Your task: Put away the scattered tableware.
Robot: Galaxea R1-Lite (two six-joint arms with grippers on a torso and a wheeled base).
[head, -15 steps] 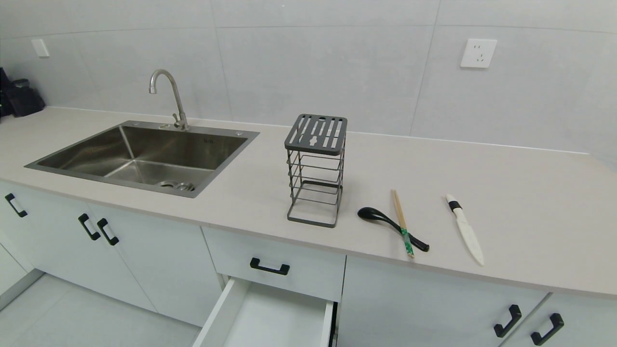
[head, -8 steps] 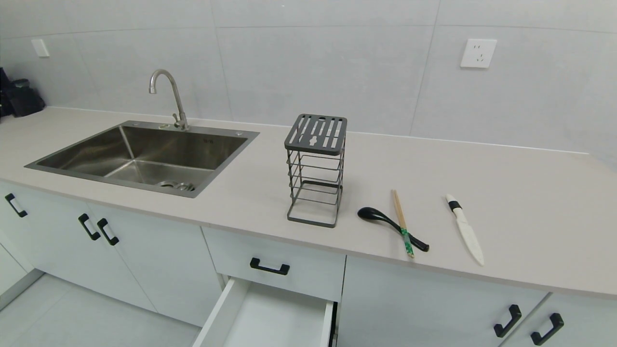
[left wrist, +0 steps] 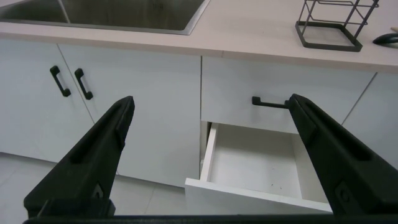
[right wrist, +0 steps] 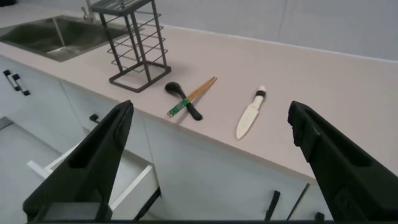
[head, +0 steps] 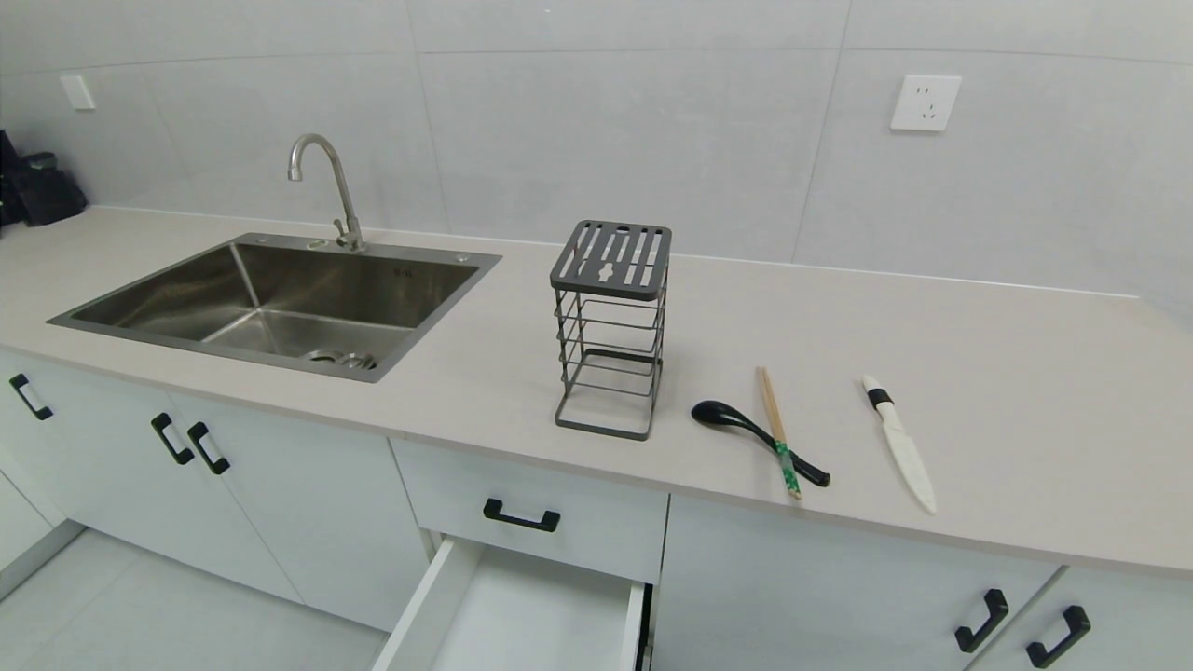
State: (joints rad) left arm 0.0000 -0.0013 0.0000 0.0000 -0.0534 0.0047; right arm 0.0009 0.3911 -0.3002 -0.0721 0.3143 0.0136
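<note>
On the beige counter lie a black spoon [head: 755, 436], a pair of wooden chopsticks [head: 776, 431] crossing its handle, and a white knife [head: 899, 443] further right. A dark wire rack [head: 610, 331] stands just left of them. My left gripper [left wrist: 211, 155] hangs open in front of the cabinets, above the pulled-out white drawer [left wrist: 261, 165]. My right gripper [right wrist: 208, 155] is open too, held off the counter's front edge and facing the spoon [right wrist: 182, 98], chopsticks [right wrist: 194, 95] and knife [right wrist: 250, 114]. Nothing is between either pair of fingers.
A steel sink [head: 280, 303] with a faucet [head: 322, 182] takes up the counter's left part. The drawer [head: 522, 615] juts out below the rack. Cabinet doors with black handles [head: 983, 620] run along the front. A tiled wall with a socket [head: 925, 102] stands behind.
</note>
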